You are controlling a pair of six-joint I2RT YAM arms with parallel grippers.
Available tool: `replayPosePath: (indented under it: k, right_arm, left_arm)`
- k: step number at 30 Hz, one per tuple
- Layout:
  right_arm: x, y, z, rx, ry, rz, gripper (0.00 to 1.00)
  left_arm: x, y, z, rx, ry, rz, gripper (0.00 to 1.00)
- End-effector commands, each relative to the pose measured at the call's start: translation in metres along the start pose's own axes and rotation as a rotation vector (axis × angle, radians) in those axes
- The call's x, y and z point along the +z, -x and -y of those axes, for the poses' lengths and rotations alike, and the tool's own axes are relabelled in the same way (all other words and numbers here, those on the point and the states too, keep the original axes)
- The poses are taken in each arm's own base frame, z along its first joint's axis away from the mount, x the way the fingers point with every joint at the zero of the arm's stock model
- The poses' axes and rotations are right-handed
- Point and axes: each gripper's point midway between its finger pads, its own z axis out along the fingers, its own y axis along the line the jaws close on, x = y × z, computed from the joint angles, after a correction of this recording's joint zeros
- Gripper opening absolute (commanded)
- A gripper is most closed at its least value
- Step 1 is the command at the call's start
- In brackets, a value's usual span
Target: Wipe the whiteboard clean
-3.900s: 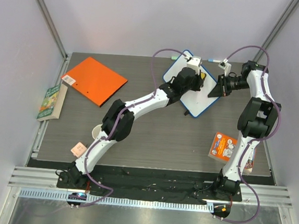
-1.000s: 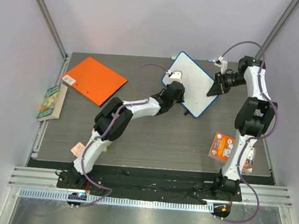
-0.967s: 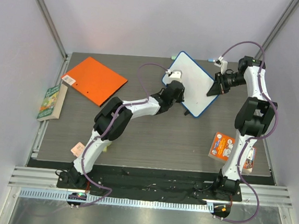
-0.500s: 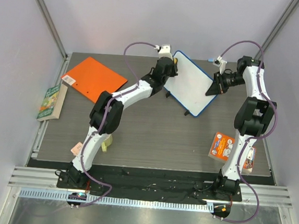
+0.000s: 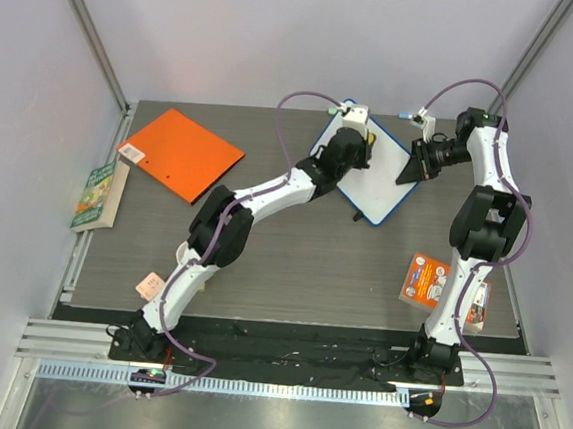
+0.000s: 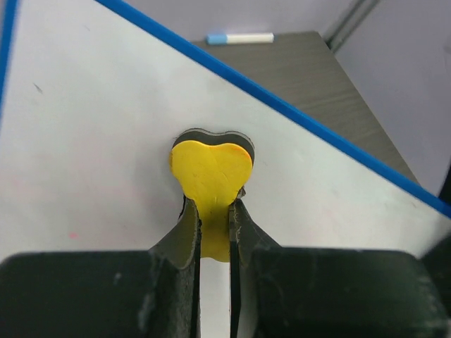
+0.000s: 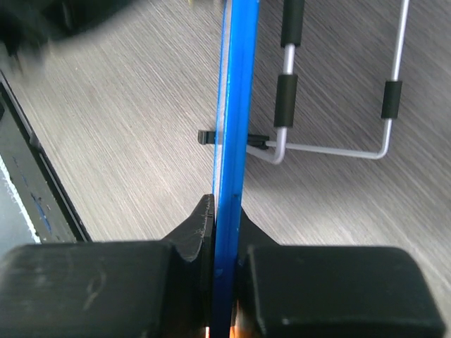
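Note:
The whiteboard [image 5: 378, 178], white with a blue rim, stands tilted at the back of the table. My left gripper [image 5: 358, 141] is shut on a yellow heart-shaped eraser [image 6: 211, 165] with a black underside, pressed flat on the board's white face [image 6: 91, 141]. A faint red speck shows on the board at the left of the left wrist view. My right gripper [image 5: 412, 171] is shut on the board's blue rim [image 7: 232, 105] at its right edge, seen edge-on. The board's wire stand [image 7: 338, 148] and a black clip [image 7: 206, 136] show behind it.
An orange folder [image 5: 181, 153] lies at the back left, a green book [image 5: 97, 196] at the left edge. A blue-capped marker [image 6: 239, 38] lies behind the board. A printed packet [image 5: 431, 280] lies by the right arm. A small card [image 5: 149, 285] lies front left.
My left gripper has swept with the eraser from the board's lower left, past its upper left corner, and back onto the upper part of the board. My right gripper has kept its hold.

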Motion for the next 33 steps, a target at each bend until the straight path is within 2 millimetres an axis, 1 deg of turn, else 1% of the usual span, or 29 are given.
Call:
replayPosePath:
  k: [1, 2, 4, 6, 7, 10, 13, 22, 27, 32, 33]
  right_arm:
    - [0.014, -0.023, -0.025, -0.031, 0.082, -0.133, 0.02]
    - [0.015, -0.022, -0.024, -0.032, 0.084, -0.129, 0.01]
    - [0.014, -0.021, -0.025, -0.03, 0.084, -0.126, 0.01]
    - [0.014, -0.018, -0.026, -0.035, 0.087, -0.115, 0.01]
    - [0.014, -0.017, -0.026, -0.037, 0.087, -0.113, 0.04]
    - [0.013, -0.016, -0.027, -0.043, 0.089, -0.108, 0.1]
    - [0.011, -0.013, -0.03, -0.055, 0.093, -0.095, 0.18]
    - [0.006, 0.001, -0.037, -0.067, 0.107, -0.036, 0.3]
    - [-0.004, 0.013, -0.036, -0.074, 0.082, 0.02, 0.31]
    - [-0.012, 0.024, -0.035, -0.079, 0.057, 0.062, 0.31]
    - [-0.013, 0.024, -0.035, -0.075, 0.056, 0.065, 0.3]
  left_arm:
    - [-0.023, -0.081, 0.056, 0.062, -0.145, -0.187, 0.0]
    - [-0.026, -0.091, 0.059, 0.065, -0.152, -0.205, 0.0]
    - [-0.032, -0.101, 0.07, 0.074, -0.175, -0.227, 0.0]
    - [-0.036, -0.108, 0.076, 0.086, -0.188, -0.241, 0.0]
    - [-0.038, -0.112, 0.081, 0.093, -0.198, -0.248, 0.0]
    - [-0.041, -0.117, 0.085, 0.095, -0.208, -0.263, 0.0]
    - [-0.043, -0.123, 0.086, 0.104, -0.21, -0.277, 0.0]
    - [-0.047, -0.136, 0.085, 0.127, -0.224, -0.308, 0.0]
    - [-0.049, -0.142, 0.088, 0.148, -0.234, -0.316, 0.0]
    - [-0.048, -0.148, 0.084, 0.193, -0.206, -0.317, 0.0]
    - [-0.049, -0.155, 0.079, 0.211, -0.196, -0.338, 0.0]
